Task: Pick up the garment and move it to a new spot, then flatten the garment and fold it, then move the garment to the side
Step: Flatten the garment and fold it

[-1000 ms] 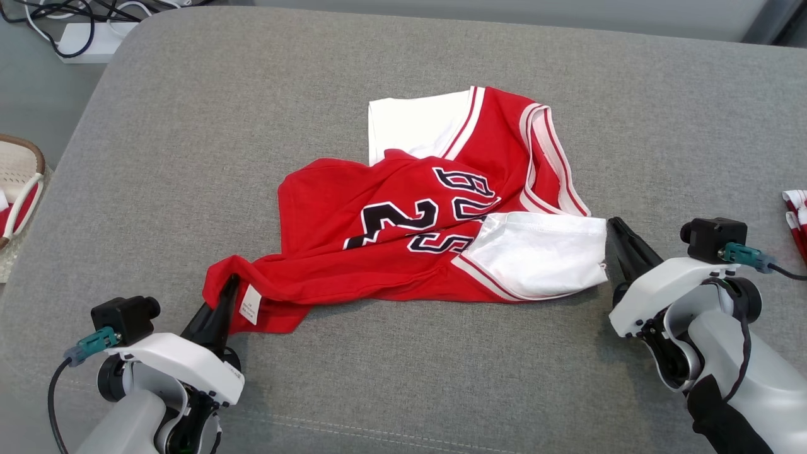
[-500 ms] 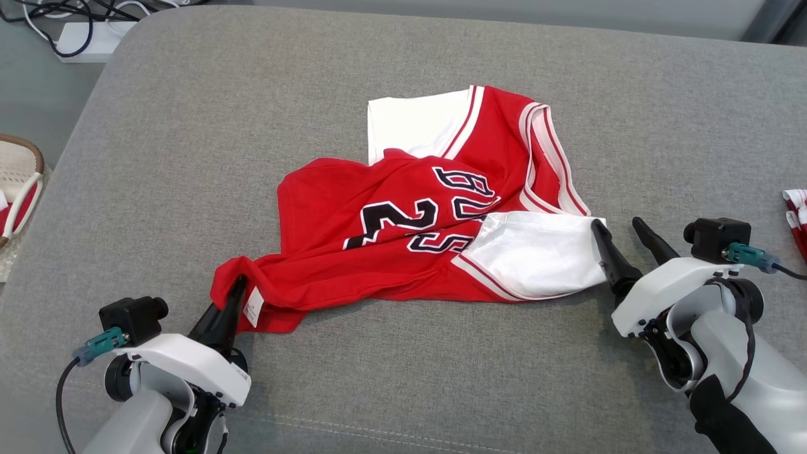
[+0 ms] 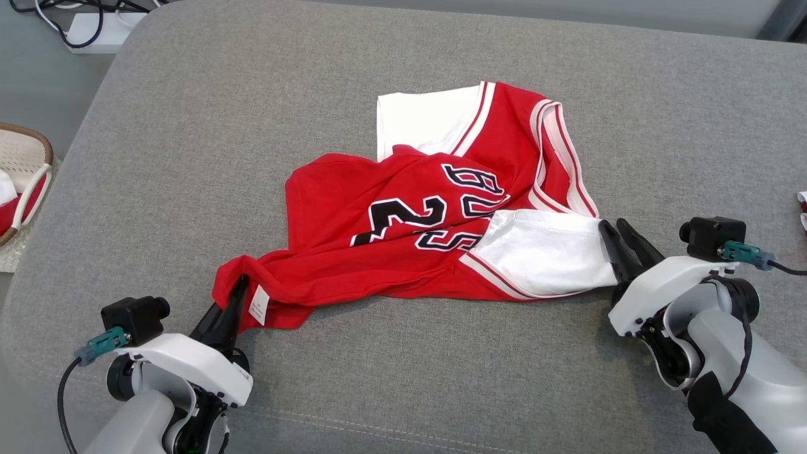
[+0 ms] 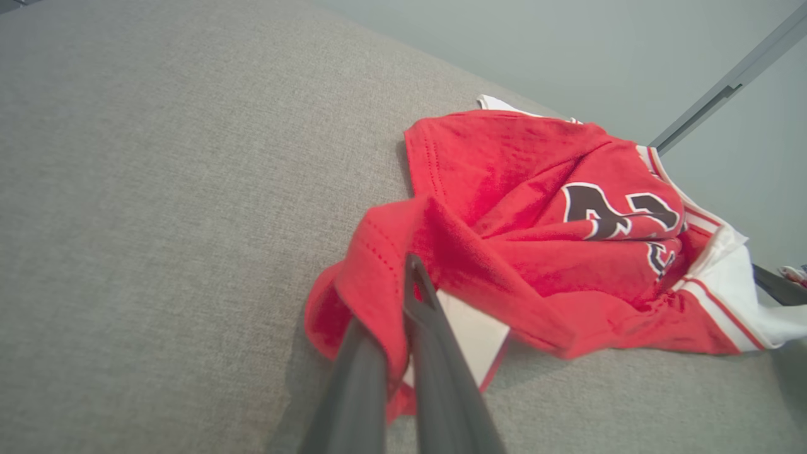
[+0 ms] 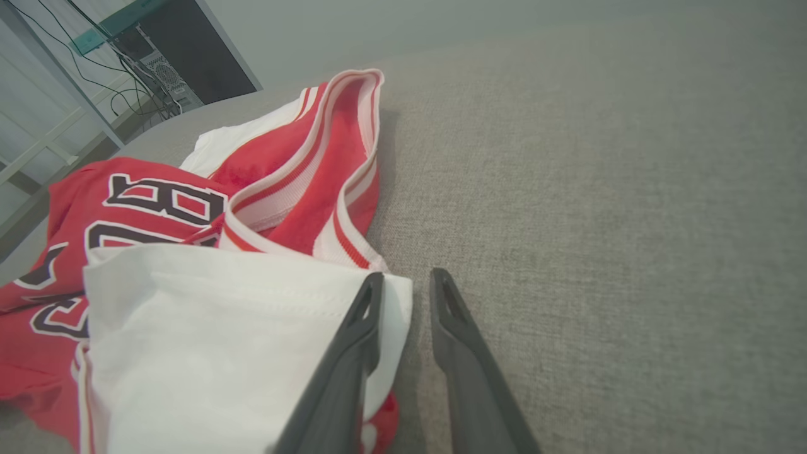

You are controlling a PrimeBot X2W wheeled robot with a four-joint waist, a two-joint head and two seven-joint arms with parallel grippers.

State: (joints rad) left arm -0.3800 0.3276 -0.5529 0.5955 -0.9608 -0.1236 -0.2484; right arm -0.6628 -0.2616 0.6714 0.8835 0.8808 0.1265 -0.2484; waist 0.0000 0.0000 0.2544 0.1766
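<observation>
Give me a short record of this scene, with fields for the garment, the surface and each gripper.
garment: red basketball jersey with white sleeves, crumpled, not flattened
surface: grey fabric cushion
left gripper: shut on the jersey's red corner beside the white label
right gripper: jaws apart at the edge of the nearer white sleeve, one finger lying on it

The garment [image 3: 353, 214] is soft matt knit cloth. The cushion [image 3: 189, 157] at upper left is coarse grey woven fabric. The right gripper [image 3: 611, 222] has matt dark fingers [image 5: 463, 353] and a smooth white plastic shell [image 3: 656, 284].
</observation>
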